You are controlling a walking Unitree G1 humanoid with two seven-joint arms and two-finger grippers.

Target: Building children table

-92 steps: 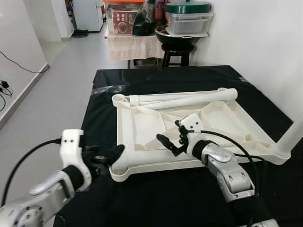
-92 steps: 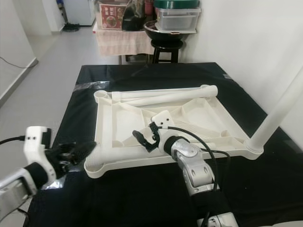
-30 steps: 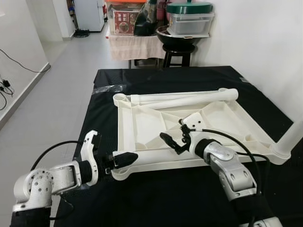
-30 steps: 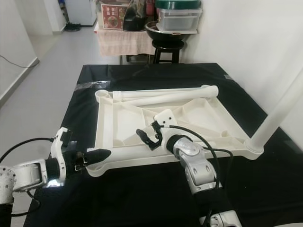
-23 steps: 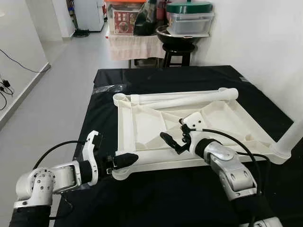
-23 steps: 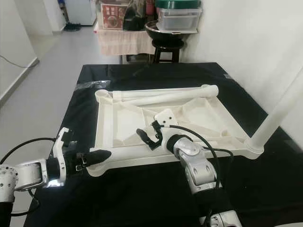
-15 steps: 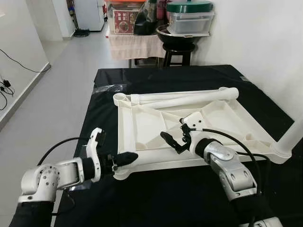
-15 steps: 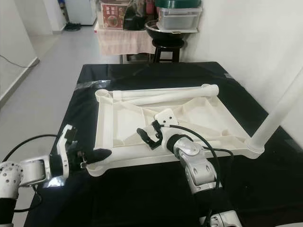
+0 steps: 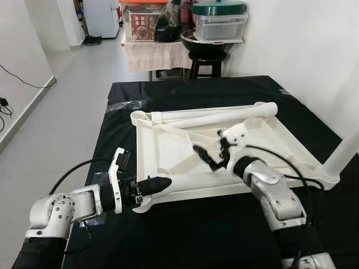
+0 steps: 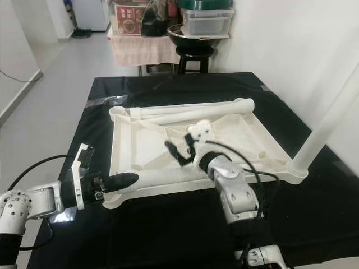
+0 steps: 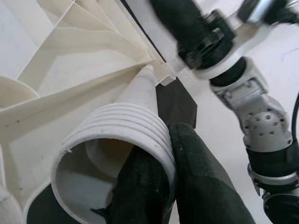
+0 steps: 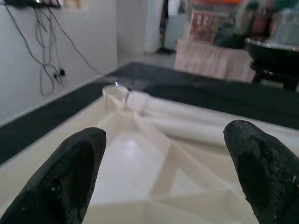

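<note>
One cream plastic tabletop [image 9: 168,147] lies upside down in the middle of the frame on a black cloth [image 9: 185,230], its underside a grid of thin moulded ribs with round sockets at the corners. Four white tubular legs can be counted: two [image 9: 216,116] lie side by side along the tabletop's far edge, one [image 9: 345,152] stands upright in the corner socket at the right edge of the frame, and one [image 9: 202,180] lies along the near edge with its ridged, threaded end toward the lower left. The left gripper [image 9: 150,185], in the lower left, is clamped on that ridged end [image 11: 117,135]: in the left wrist view one black finger [image 11: 140,186] sits inside the hollow tube and the other presses its outer wall. The right gripper [image 9: 206,156], at centre frame, hovers over the ribbed underside with its two rounded black fingertips [image 12: 74,168] spread well apart, holding nothing. At the top of the frame one black stool [image 9: 206,60] carries a dark bowl.
</note>
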